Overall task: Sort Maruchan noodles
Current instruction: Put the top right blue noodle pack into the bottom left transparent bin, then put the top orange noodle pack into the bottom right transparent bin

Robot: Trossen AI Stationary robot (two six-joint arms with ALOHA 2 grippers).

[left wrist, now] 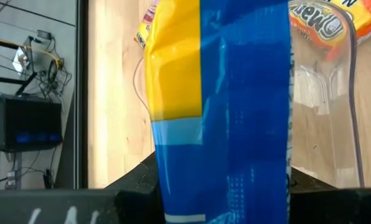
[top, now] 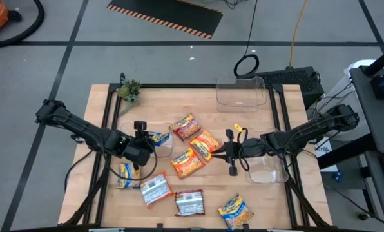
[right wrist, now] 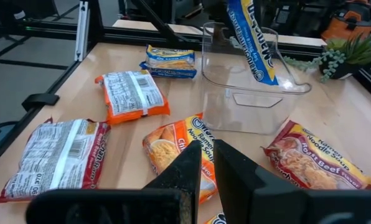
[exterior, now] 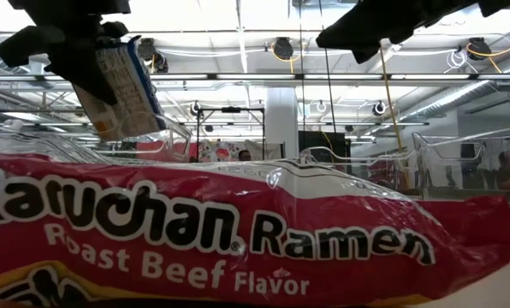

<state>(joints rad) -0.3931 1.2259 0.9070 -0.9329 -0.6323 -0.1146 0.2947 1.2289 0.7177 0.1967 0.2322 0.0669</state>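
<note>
A wooden table [top: 102, 103] carries three clear bins [top: 241, 92], one at the far edge and one beside each arm, with Maruchan noodles [top: 191, 161] scattered flat between them and toward the near edge. The left gripper [top: 140, 137] pinches a yellow-and-blue packet [right wrist: 253, 42] by one short end, dangling it above the left-hand bin [right wrist: 248, 102]. The right gripper [right wrist: 207, 163] hovers over the central orange packets [top: 203, 143] with fingers nearly together and nothing between them. The packets look light and crinkly, the wrap likely slick and the noodle block inside brittle, so a grip on a short edge or sealed end seems safest. Loose packets lie with gaps between them, leaving approach room; the bins' thin walls are what to avoid.
</note>
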